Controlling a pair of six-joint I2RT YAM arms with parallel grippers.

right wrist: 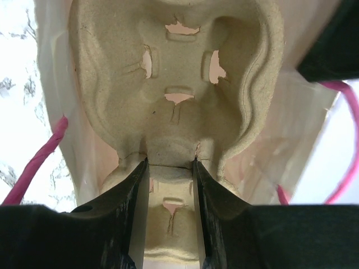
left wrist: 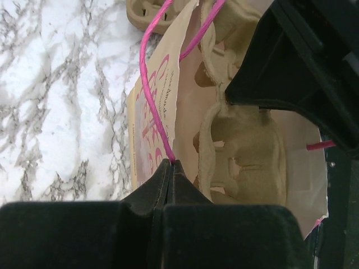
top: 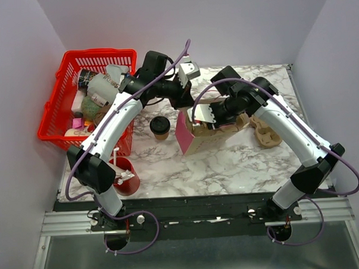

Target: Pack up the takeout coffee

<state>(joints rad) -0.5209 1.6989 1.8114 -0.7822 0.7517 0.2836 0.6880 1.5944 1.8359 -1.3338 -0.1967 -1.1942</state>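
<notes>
I see the takeout coffee [top: 160, 127] standing on the marble table [top: 228, 162], upright, black lid on top, long axis vertical — just left of the paper bag [top: 189, 141] and clear of both tools. Beyond it, my left gripper [left wrist: 172, 162] is pressed together on the bag's pink handle [left wrist: 143, 73]; my right gripper [right wrist: 171, 163] pinches the pulp carrier [right wrist: 179, 84] inside the bag. Both arms arc inward over the bag.

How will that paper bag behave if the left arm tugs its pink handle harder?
Probably floppy: the paper bag looks thin-walled, held open by the left jaws shut on its pink handle. Likely light and tippable, with just a pulp carrier seen inside. A harder tug may tear the paper where the cord anchors.
</notes>
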